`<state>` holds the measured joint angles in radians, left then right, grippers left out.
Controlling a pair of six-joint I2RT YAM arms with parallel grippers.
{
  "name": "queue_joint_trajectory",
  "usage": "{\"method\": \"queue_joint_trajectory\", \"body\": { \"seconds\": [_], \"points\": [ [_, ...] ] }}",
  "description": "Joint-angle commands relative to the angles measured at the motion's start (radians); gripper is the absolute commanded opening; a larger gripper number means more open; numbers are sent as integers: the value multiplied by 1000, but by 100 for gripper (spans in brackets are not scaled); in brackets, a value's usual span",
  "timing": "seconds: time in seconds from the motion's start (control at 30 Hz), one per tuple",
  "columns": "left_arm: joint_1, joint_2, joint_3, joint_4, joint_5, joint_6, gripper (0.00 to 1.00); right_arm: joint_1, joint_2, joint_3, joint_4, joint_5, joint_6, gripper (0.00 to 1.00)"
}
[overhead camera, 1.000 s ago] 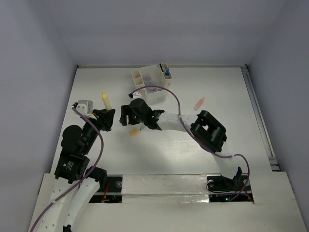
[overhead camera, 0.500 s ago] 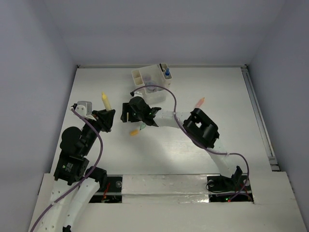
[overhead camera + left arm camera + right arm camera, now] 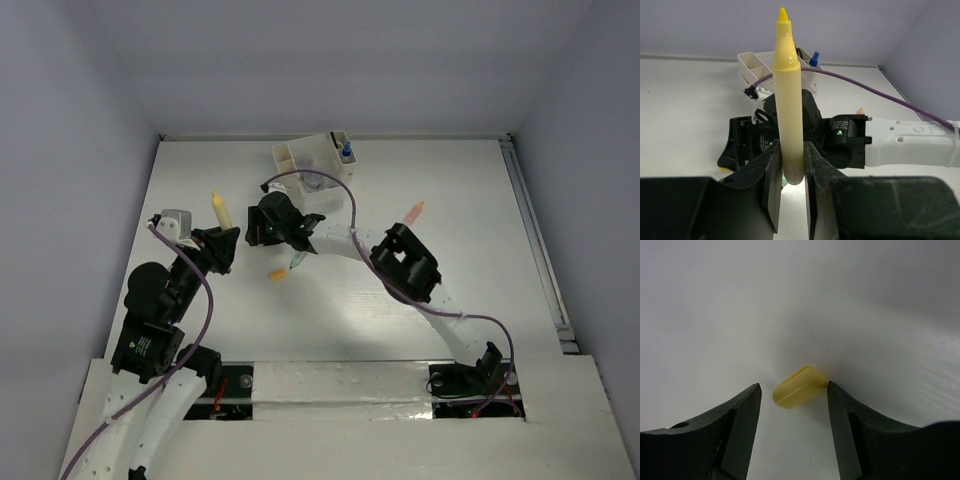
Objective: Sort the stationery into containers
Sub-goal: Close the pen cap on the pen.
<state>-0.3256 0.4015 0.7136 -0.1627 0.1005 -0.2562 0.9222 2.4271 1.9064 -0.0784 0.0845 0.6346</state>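
My left gripper (image 3: 791, 150) is shut on a pale yellow marker (image 3: 788, 90), held upright with its tip up; from above the marker (image 3: 217, 209) sticks out beyond the left gripper (image 3: 221, 237). My right gripper (image 3: 794, 390) is open and low over the table, one finger on each side of a small yellow cap-like piece (image 3: 799, 386). Its right finger touches the piece; a gap remains on the left. From above, the right gripper (image 3: 262, 232) hides that piece. The cream organizer (image 3: 300, 160) stands at the back with a blue-capped bottle (image 3: 346, 152) in it.
A small orange-yellow item (image 3: 277, 274) and a green item (image 3: 298, 261) lie just near of the right gripper. An orange-pink marker (image 3: 413, 212) lies to the right of the organizer. The right arm's purple cable (image 3: 350, 215) loops over the table's middle.
The right arm has swung left and farther from its base, and its jaws have narrowed around the yellow piece. The left arm and its marker have not moved.
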Motion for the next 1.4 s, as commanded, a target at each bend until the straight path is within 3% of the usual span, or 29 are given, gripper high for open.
{"method": "queue_joint_trajectory", "body": {
  "seconds": [0.0,0.13,0.27,0.4,0.53,0.7,0.97,1.13,1.2,1.3,1.37],
  "points": [
    [-4,2,18,38,8,-6,0,-6,58,101,-126,-26,-76,62],
    [-4,5,18,40,10,-6,0,-6,99,192,-195,-48,-116,68],
    [-4,7,18,40,8,-6,0,-6,130,267,-265,-66,-138,64],
    [-4,3,18,38,7,-8,0,4,118,250,-302,-40,-147,54],
    [-4,7,18,40,8,-8,0,14,84,169,-261,-31,-144,63],
    [-4,7,17,37,8,-8,0,14,119,217,-293,-77,-223,57],
    [-4,10,17,42,8,-9,0,14,27,122,-293,-11,-395,46],
    [-4,13,17,42,10,-9,0,14,-86,-80,-206,-11,-463,45],
    [-4,14,17,41,11,-9,0,14,-140,-144,-152,-31,-484,46],
    [-4,19,14,55,59,-8,0,14,-174,-208,-130,-23,-515,62],
    [-4,23,7,74,115,-5,0,14,-181,-224,-129,-23,-516,67]
  ]
}}
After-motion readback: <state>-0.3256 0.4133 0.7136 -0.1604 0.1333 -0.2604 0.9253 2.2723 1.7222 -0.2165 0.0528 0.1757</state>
